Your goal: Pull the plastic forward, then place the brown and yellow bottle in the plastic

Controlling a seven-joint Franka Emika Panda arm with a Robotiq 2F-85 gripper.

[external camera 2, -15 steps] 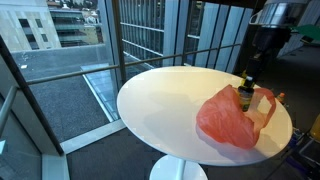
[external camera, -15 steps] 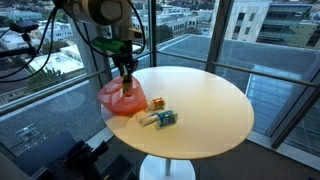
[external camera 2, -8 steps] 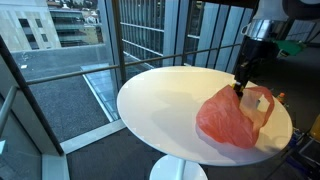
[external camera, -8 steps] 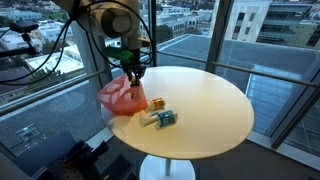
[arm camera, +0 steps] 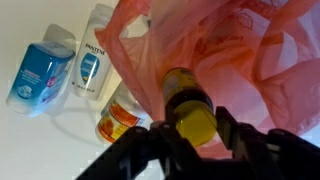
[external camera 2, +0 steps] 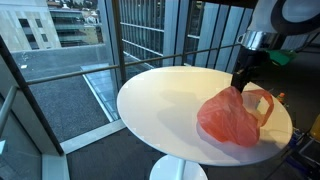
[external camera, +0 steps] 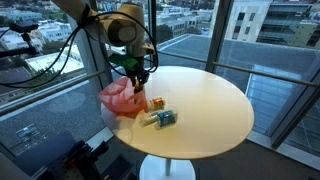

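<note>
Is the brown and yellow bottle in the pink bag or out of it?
In. In the wrist view the bottle sits in the open mouth of the bag, pink plastic on both sides.

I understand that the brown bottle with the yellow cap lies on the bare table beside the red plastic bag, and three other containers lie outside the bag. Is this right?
Not quite. The wrist view shows the brown bottle with the yellow cap inside the red plastic bag, not on the bare table. The three other containers do lie outside the bag.
</note>
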